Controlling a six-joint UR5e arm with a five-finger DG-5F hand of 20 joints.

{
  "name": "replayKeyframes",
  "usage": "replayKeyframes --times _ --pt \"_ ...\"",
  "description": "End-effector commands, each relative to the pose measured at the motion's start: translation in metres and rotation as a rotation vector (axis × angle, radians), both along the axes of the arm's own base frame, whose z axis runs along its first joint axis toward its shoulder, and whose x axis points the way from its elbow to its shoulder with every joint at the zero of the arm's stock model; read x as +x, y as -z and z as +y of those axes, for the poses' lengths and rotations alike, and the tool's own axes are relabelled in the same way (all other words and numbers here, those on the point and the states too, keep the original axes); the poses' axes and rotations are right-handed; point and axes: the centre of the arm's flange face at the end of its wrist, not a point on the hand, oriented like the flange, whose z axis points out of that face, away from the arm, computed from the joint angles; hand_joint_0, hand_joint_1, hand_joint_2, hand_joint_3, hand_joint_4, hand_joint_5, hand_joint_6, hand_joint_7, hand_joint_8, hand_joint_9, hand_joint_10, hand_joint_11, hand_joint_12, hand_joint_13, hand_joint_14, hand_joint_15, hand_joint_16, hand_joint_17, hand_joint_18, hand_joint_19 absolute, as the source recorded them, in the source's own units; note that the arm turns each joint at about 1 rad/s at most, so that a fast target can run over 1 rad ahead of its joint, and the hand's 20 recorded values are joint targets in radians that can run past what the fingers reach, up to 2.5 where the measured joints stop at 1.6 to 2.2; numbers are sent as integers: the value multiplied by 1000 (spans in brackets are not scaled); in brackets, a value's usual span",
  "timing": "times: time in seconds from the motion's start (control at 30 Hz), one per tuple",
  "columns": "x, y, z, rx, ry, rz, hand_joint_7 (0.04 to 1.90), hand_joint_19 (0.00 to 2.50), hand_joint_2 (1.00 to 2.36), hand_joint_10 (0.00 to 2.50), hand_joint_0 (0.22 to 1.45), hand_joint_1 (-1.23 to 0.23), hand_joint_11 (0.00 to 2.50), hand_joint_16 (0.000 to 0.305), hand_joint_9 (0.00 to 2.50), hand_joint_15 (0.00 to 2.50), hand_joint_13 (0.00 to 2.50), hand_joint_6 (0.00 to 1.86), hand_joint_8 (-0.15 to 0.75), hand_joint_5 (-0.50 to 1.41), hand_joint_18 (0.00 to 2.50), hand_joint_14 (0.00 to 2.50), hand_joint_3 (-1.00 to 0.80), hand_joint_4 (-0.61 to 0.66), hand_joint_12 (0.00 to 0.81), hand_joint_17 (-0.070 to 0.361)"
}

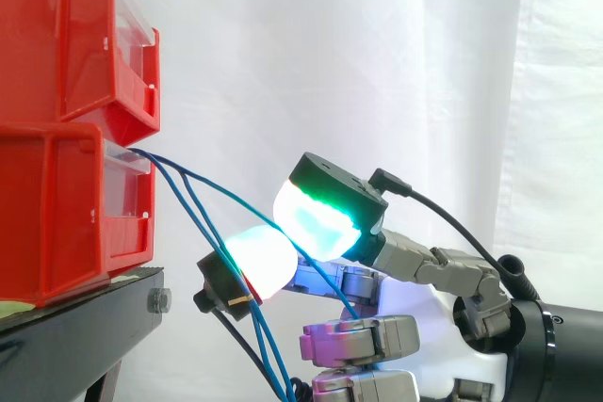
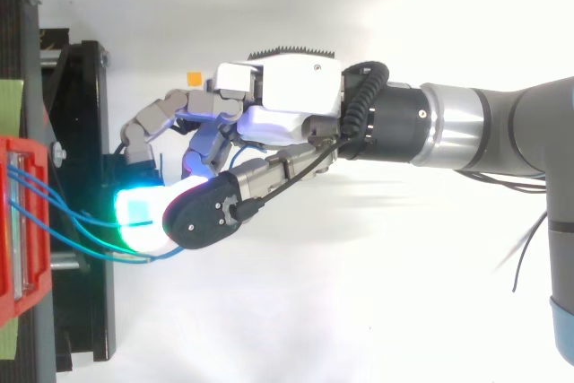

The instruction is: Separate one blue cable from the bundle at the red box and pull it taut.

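Several thin blue cables come out of the front of the lower red box point(image 1: 57, 214) and run down to the right. One blue cable point(image 1: 217, 187) arcs away from the others and passes between two glowing fingertips point(image 1: 320, 218), one green and cyan, the other white. My hand point(image 2: 287, 87) reaches in from the right and is shut on that cable in a pinch, a short way off the box front. The other blue cables point(image 1: 203, 228) hang lower and drop past the hand. From above, the cables point(image 2: 72, 220) curve slightly between the red box point(image 2: 22, 221) and the pads.
A second red box point(image 1: 66, 35) is stacked on the lower one. Both rest on a black stand point(image 1: 85, 327), whose frame point(image 2: 85, 87) lies left of the fingertips in the top view. A white curtain hangs behind.
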Motion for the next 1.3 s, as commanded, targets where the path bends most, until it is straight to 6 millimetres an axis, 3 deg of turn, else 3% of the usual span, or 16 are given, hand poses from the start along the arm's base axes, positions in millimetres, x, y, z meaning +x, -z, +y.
replayKeyframes --times 0.0,0.47,0.63,0.9,1.27 --pt "0 1 1 -8 0 7 1100 859 1024 1106 641 -728 1566 43 1017 1635 1158 922 227 -167 886 427 -152 -173 330 97" --pt "-3 2 0 -23 14 33 1106 850 1024 1153 642 -729 1534 43 1001 1615 1152 921 232 -167 884 441 -156 -166 336 97" --pt "-7 -7 -2 -26 13 65 1107 858 1024 1153 642 -729 1534 43 999 1614 1151 921 232 -167 882 446 -156 -166 330 96" --pt "-19 -40 -2 -86 15 128 1105 859 1024 1156 642 -729 1535 43 999 1615 1152 920 227 -166 884 454 -156 -166 330 96" --pt "-29 -50 0 -83 10 201 1113 868 1024 1153 641 -730 1528 43 1000 1607 1153 920 232 -166 883 454 -146 -172 336 96"
